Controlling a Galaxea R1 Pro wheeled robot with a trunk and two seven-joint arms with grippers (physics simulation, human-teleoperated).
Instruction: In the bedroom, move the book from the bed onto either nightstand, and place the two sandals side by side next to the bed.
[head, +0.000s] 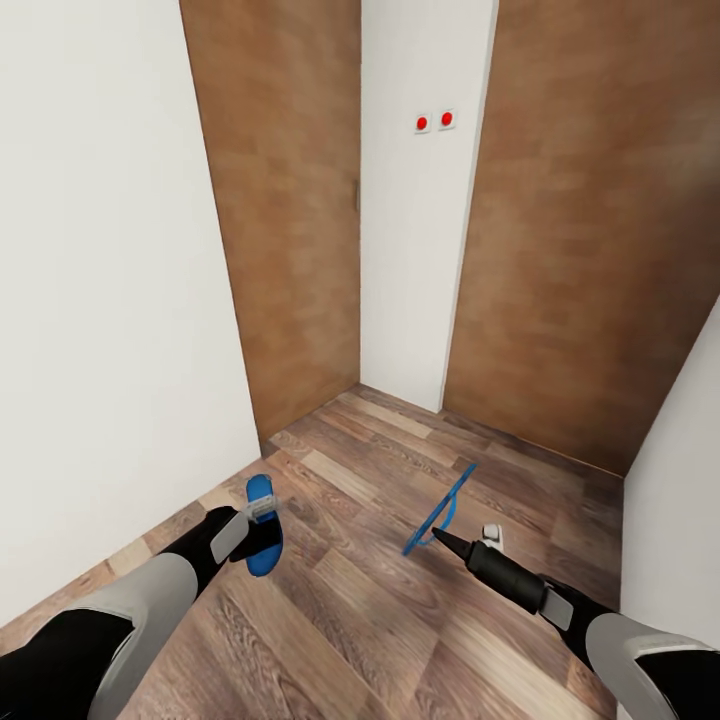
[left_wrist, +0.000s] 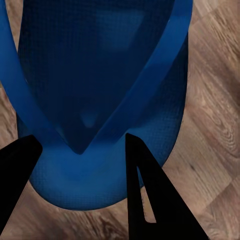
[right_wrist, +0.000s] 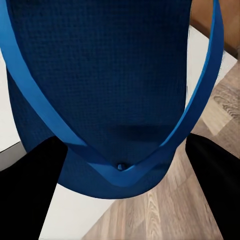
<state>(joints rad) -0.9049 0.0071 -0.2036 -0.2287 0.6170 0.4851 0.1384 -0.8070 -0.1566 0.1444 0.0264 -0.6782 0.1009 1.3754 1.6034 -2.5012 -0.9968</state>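
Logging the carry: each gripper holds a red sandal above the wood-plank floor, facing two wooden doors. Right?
Not quite: the sandals are bright blue, not red. The head view shows the left gripper holding one sandal and the right gripper the other sandal, above the floor, facing the doors.

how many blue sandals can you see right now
2. One sandal is at the left tool, held flat above the wood floor. The other sandal is at the right tool, seen edge-on and tilted. No others show.
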